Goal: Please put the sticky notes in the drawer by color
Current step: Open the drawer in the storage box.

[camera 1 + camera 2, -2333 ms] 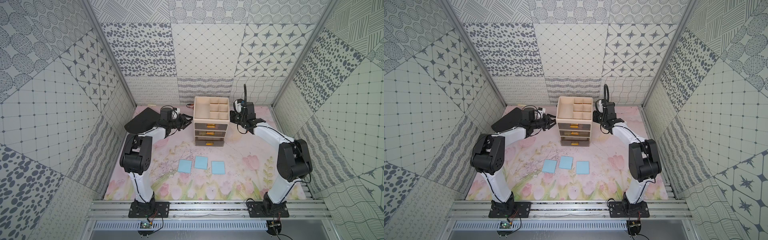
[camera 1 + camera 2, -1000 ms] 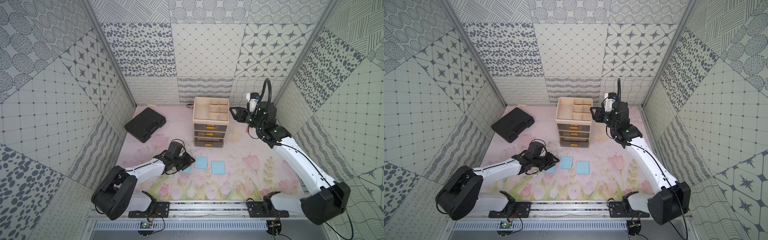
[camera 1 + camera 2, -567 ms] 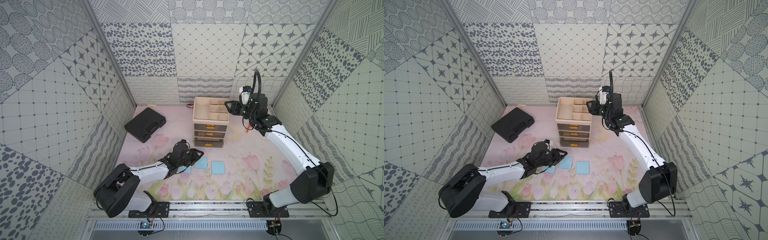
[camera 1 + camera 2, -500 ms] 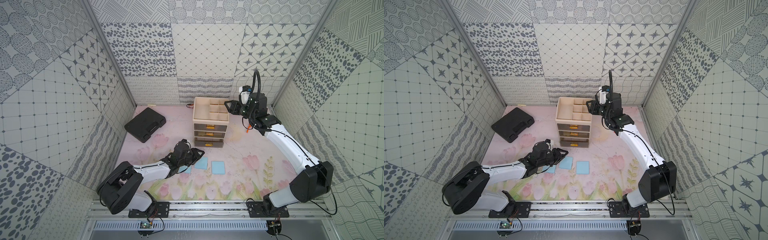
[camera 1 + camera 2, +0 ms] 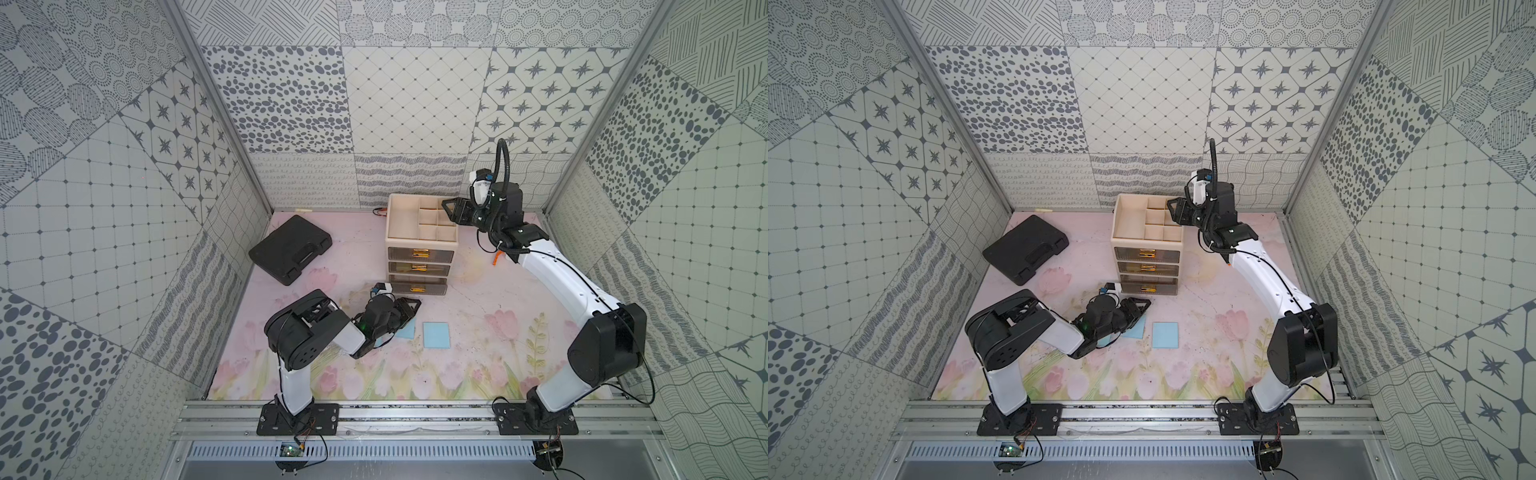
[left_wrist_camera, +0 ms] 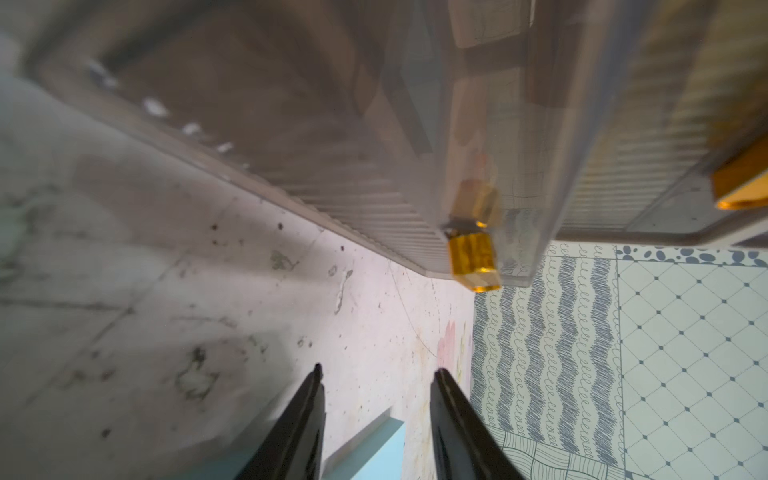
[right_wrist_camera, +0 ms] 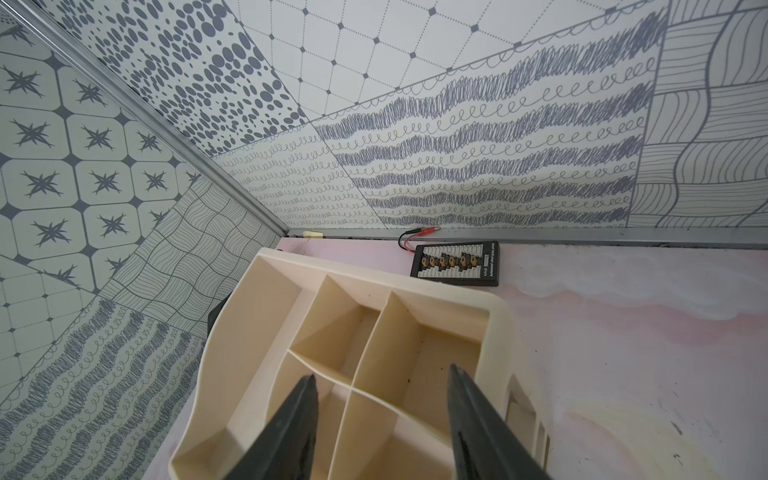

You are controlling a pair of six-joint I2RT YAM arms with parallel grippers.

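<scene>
Aims the left gripper, half-open and empty, at the lowest handle of the drawer, likely to open it for blue sticky notes; poises the right gripper, likewise half-open and empty, above its right side.

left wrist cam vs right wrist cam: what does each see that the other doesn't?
Left wrist only: grey drawer fronts and a gold handle up close, plus a blue note lying on the mat, seen between the fingers of the open left pincer.
Right wrist only: the divided top tray under the open right pincer, and a black connector board with red and black leads by the back wall.
Both: the same cabinet, the pink mat and patterned walls. Neither pincer holds anything.
</scene>
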